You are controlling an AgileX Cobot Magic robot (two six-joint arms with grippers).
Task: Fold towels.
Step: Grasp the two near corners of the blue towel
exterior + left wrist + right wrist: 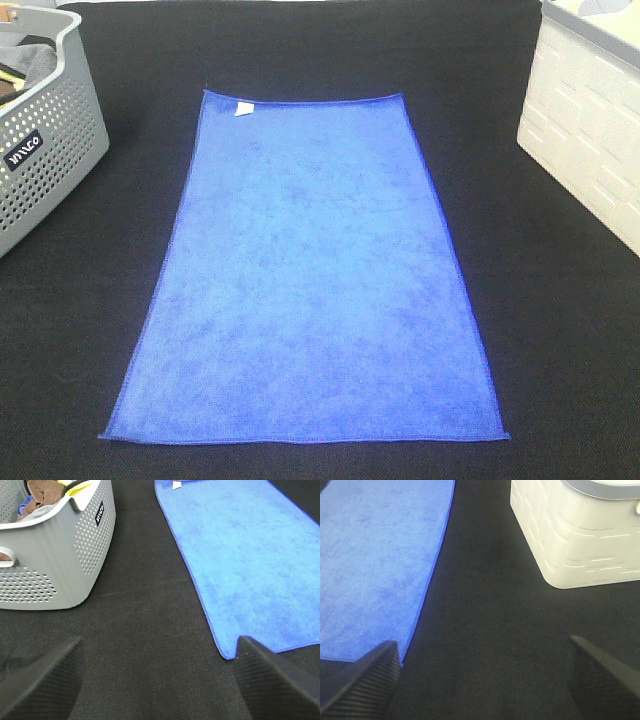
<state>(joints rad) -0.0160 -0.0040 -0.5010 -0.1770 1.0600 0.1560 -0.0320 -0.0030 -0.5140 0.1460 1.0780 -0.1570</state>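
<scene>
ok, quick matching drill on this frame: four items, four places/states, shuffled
1 towel
2 grey basket
3 white bin
4 left gripper

A left of the towel, perforated walls
B open, holding nothing
C right of the towel
D spread flat, centre of the table

Pairs: 1-D, 2-A, 3-C, 4-B

Matte black wedge-shaped fingers (42,685), fine ribbed texture, left hand (160,682), right hand (482,680) alike
</scene>
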